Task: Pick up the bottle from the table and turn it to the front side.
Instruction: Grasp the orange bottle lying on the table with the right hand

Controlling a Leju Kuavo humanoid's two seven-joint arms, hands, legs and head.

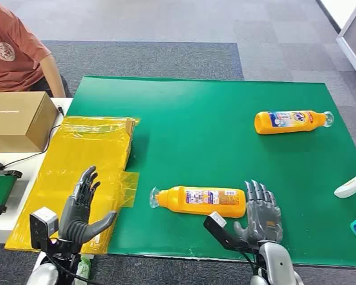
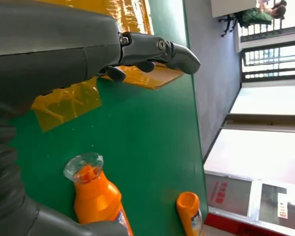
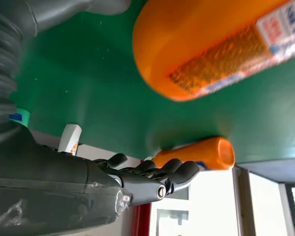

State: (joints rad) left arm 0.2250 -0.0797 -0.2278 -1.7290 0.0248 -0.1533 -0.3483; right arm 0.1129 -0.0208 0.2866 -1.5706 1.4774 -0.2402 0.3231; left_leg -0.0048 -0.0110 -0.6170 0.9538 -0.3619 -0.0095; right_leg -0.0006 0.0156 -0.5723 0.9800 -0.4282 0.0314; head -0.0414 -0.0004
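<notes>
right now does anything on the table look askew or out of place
Both orange bottles lie on their sides on the green mat: the near bottle beside the right robot hand, the far bottle near the mat's far right. The yellow plastic sheet lies wrinkled. No spill shows.

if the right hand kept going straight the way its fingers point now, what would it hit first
Nothing close, probably. The right hand sits just past the base of the near orange bottle, fingers pointing away across bare green mat. The far orange bottle lies roughly ahead, though depth makes alignment uncertain.
</notes>
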